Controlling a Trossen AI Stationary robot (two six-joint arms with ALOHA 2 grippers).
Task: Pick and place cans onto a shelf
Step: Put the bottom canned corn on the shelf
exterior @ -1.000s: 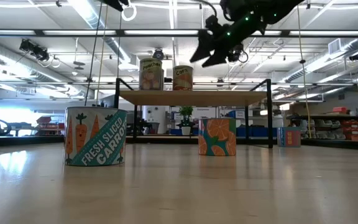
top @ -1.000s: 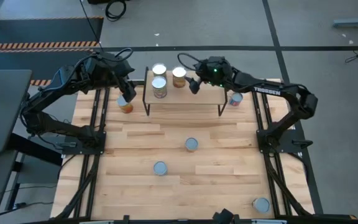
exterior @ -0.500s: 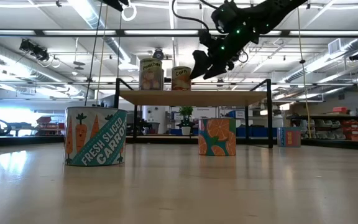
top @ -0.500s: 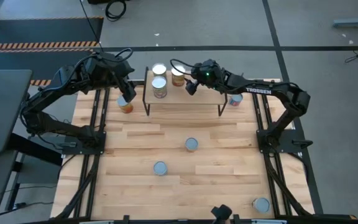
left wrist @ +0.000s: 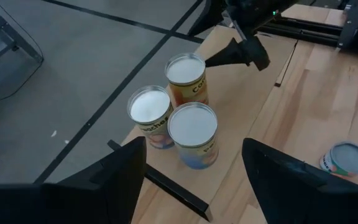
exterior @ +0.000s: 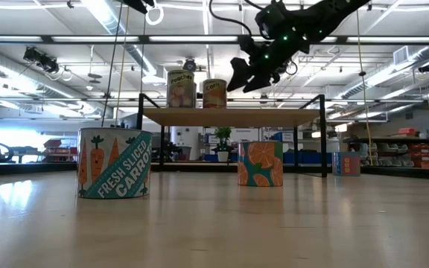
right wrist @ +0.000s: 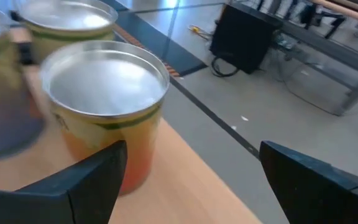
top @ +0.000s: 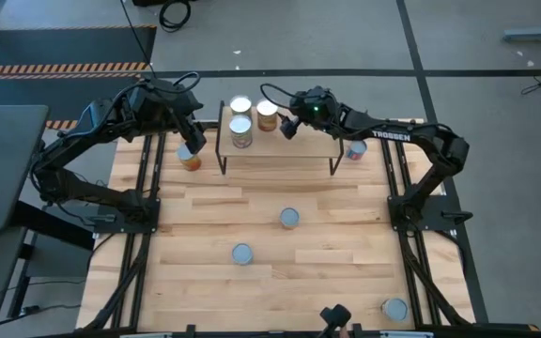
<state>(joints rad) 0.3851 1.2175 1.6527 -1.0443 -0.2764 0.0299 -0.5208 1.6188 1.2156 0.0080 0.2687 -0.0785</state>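
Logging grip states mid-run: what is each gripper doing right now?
Left gripper: open, empty, off the shelf's left end.
Right gripper: open, empty, beside the orange-label can.

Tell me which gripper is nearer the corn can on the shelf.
Right. The right gripper hangs open just beside the corn can, above the shelf. The left gripper is off the shelf's other end, past two more cans.

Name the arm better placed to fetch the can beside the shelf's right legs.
Right. Its open gripper hovers over the shelf, near that can. The left gripper sits at the shelf's far side.
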